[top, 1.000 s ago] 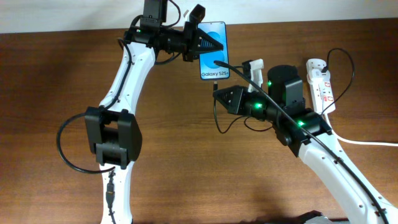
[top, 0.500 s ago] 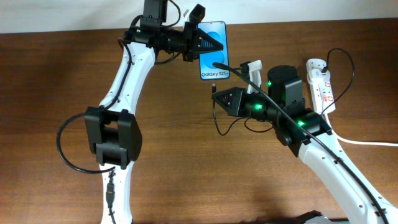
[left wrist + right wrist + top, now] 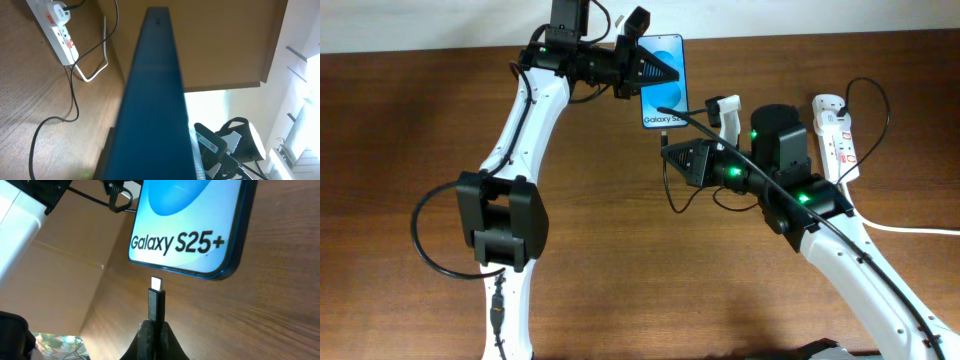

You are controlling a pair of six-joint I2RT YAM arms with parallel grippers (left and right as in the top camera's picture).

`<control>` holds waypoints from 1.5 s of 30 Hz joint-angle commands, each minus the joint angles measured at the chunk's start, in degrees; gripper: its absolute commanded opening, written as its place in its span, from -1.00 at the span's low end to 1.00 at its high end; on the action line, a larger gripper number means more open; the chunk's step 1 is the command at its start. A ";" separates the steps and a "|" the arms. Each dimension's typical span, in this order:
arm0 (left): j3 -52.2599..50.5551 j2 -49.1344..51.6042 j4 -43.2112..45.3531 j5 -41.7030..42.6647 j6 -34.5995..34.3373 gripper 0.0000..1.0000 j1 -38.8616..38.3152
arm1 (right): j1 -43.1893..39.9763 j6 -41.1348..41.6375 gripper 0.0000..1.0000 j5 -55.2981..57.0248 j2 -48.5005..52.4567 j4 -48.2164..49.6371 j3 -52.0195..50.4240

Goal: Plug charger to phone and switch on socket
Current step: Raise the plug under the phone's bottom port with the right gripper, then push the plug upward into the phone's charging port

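The phone (image 3: 665, 60), blue screen with a white "Galaxy S25+" band, is held at the back of the table by my left gripper (image 3: 658, 72), which is shut on it. In the left wrist view I see only its dark blue edge (image 3: 155, 100). My right gripper (image 3: 670, 155) is shut on the charger's black plug (image 3: 156, 302). The plug's silver tip points at the phone's (image 3: 190, 225) bottom edge, a small gap short of it. The thin black cable (image 3: 670, 200) loops down below the gripper. The socket (image 3: 835, 135), a white power strip with red switches, lies at the far right.
The power strip's thick white cord (image 3: 910, 230) runs off to the right. A black cable (image 3: 75, 100) trails from the strip (image 3: 60, 30) across the wooden table. The table's far edge is close behind the phone.
My right gripper still holds the plug just short of the phone's bottom edge. The left arm and the phone have not moved.
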 commanded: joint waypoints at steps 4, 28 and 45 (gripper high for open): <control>0.52 0.42 0.09 2.51 1.16 -1.00 -0.13 | 0.31 -1.18 -0.92 2.16 0.13 0.39 1.33; 0.52 0.42 0.11 2.82 4.37 -1.00 -1.57 | 0.26 -1.16 -0.92 2.49 0.15 0.85 1.33; 0.52 0.42 0.11 3.13 6.56 -1.00 -1.57 | -1.99 -2.51 -0.92 2.45 0.15 2.54 1.33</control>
